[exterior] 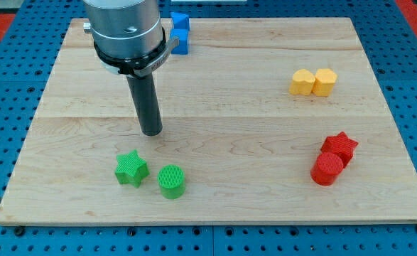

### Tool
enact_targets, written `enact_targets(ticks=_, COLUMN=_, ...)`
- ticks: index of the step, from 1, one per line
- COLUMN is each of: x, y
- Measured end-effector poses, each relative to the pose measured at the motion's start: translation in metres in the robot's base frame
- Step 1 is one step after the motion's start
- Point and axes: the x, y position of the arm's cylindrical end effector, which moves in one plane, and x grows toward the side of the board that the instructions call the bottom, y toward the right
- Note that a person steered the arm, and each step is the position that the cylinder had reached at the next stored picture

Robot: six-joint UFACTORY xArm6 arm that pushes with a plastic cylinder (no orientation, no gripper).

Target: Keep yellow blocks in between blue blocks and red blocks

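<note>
My tip (151, 131) is just behind the green star (131, 168).

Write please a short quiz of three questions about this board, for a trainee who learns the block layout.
1. True or false: my tip touches the green star block.
2. Which pair lies nearest the view's top? A) red blocks B) blue blocks C) green blocks
3. Fill in: the yellow blocks sit toward the view's ____ side, above the red star block and red cylinder block.

Key:
1. False; the tip stands apart, behind the green star block and green cylinder block.
2. B.
3. Right.
</note>
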Motion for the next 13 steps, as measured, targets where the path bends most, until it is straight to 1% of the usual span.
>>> enact_targets(ticks=2, x=-0.007, y=-0.006)
enact_targets(ticks=3, x=-0.079, y=0.043)
enact_targets(ticks=4, x=-0.136, y=0.107)
enact_targets(ticks=5, x=-0.143, y=0.147)
enact_targets(ticks=7, x=-0.146, y=0.148)
enact_targets(ticks=8, x=-0.161, y=0.193)
enact_targets(ticks=9, x=-0.177, y=0.250)
enact_targets(ticks=10, x=-0.156, y=0.300)
enact_targets(ticks=11, x=-0.102, y=0.319)
enact_targets(ticks=12, x=-0.046, y=0.292)
enact_targets(ticks=13, x=-0.064, y=0.282)
